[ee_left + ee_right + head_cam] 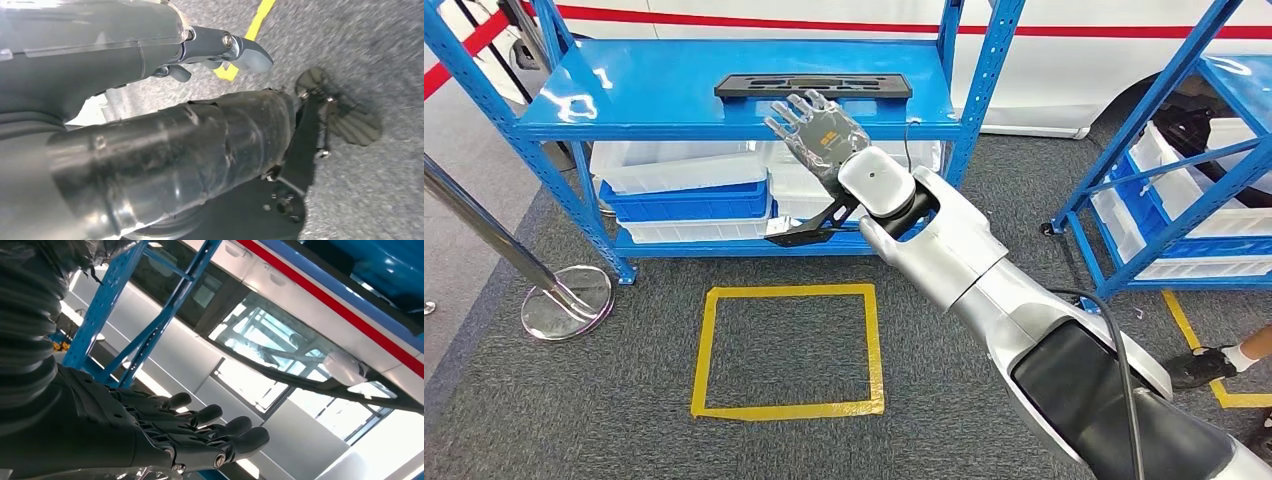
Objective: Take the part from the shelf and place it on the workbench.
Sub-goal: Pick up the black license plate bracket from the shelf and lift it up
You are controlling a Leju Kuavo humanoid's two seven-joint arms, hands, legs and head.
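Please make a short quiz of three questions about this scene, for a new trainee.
1. True or false: the right hand already grips the black part.
2. Where does the black part lie? A) on the blue shelf's top level B) on the carpet inside the yellow tape square C) in a white bin
3. Fill in: the right hand's fingers are ____ (spread or curled).

Key: 1 false; 2 A; 3 spread.
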